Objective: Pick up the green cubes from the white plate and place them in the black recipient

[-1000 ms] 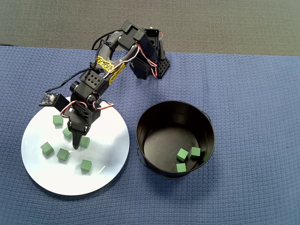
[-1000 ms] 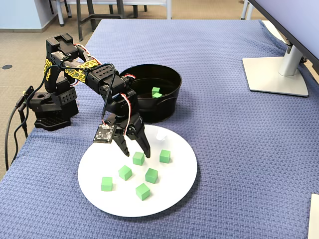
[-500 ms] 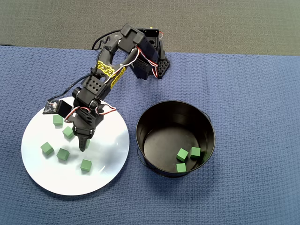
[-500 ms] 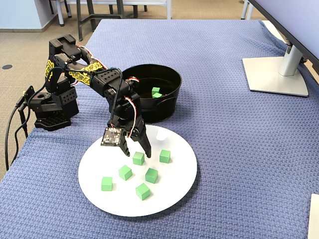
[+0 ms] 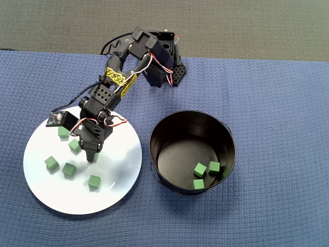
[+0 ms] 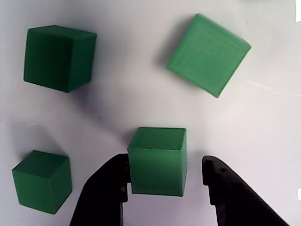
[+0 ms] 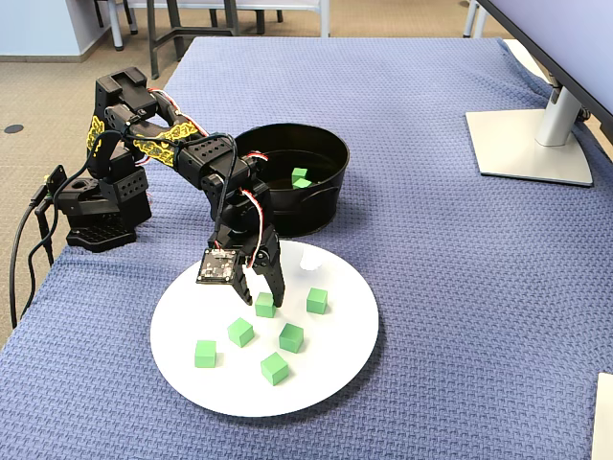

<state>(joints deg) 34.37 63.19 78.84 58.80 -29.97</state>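
The white plate (image 5: 121,175) holds several green cubes, such as one at its near edge (image 5: 94,181) and one beside the wrist camera (image 5: 63,132). My gripper (image 5: 92,156) is low over the plate, jaws open astride one green cube (image 6: 157,167). In the wrist view the left finger (image 6: 110,186) touches it and the right finger (image 6: 221,183) stands off with a gap. In the fixed view this cube (image 7: 265,307) sits at the fingertips, on the plate (image 7: 335,364). The black recipient (image 5: 226,134) holds three green cubes (image 5: 200,169).
The arm's base (image 7: 96,206) stands at the blue cloth's edge behind the plate. Three other cubes lie close round the jaws in the wrist view, the nearest one (image 6: 42,181) left of the left finger. A monitor foot (image 7: 532,144) stands far right.
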